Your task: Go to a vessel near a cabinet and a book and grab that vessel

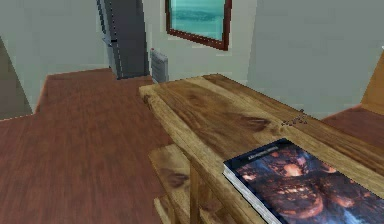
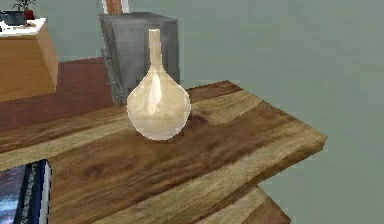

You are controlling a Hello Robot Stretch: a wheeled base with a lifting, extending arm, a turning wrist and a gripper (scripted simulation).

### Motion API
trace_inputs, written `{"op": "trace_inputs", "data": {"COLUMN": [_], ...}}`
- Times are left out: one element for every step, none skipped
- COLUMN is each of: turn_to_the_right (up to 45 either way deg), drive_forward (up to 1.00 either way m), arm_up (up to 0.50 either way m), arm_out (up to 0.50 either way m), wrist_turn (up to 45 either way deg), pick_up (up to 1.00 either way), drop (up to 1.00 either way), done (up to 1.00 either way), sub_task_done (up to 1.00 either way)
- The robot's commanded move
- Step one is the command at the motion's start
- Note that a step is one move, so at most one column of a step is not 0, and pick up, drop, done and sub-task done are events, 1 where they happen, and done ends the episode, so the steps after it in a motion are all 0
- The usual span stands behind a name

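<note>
A long wooden counter with streaky brown grain runs from the forward view's lower right toward its middle, with a lower shelf of the same wood under its near edge. Around it lies a reddish-brown plank floor, and on the far pale wall a window in a dark red-brown frame shows teal, with a small white radiator below and left of it. At the arm side view's top left, a light wooden piece of furniture with a pale top carries a small dark plant-like thing.
</note>
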Motion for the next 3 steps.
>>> {"op": "trace_inputs", "data": {"turn_to_the_right": [0.0, 0.0, 0.0], "drive_forward": [0.00, 0.00, 0.00], "arm_up": [0.50, 0.38, 0.00], "arm_out": [0.00, 0.00, 0.16], "wrist_turn": [0.0, 0.0, 0.0], "pick_up": [0.00, 0.00, 0.00], "drop": [0.00, 0.00, 0.00], "done": [0.00, 0.00, 0.00], "sub_task_done": [0.00, 0.00, 0.00]}}
